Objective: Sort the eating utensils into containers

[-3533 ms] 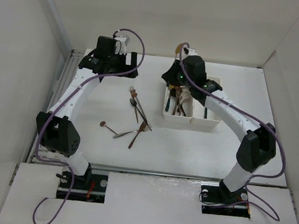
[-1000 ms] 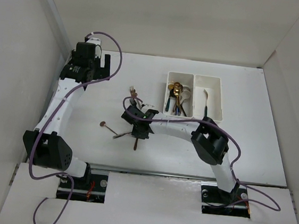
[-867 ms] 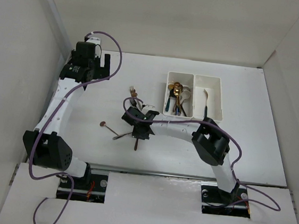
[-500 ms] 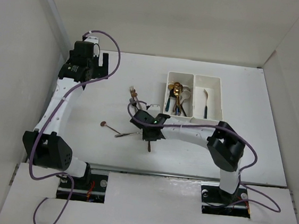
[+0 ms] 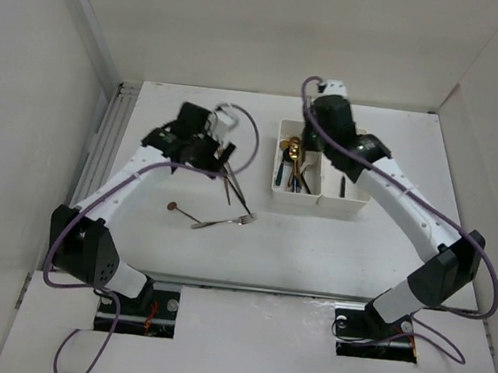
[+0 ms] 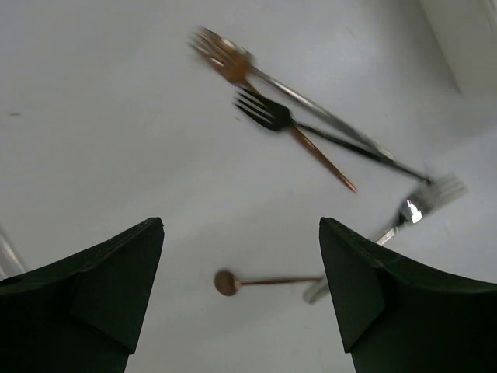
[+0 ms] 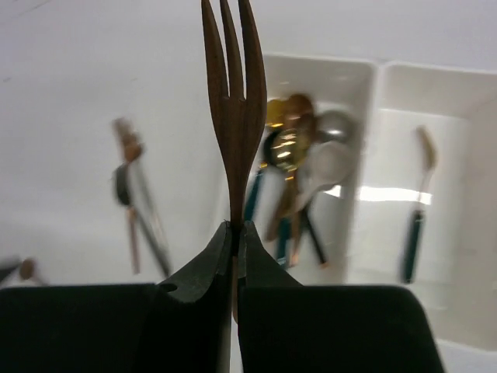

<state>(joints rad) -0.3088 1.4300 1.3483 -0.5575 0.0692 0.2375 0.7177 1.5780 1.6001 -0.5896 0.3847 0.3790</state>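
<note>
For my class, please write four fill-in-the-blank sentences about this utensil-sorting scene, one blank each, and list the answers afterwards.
1. The brown wooden utensil that the right gripper is shut on is a ____.
2. The left gripper hangs over the loose forks with its jaws ____.
3. In the top view, the spoons lie in the ____ of the two bins.
4. The small copper utensil lying on the table is a ____.

Answers: fork; open; left; spoon
</note>
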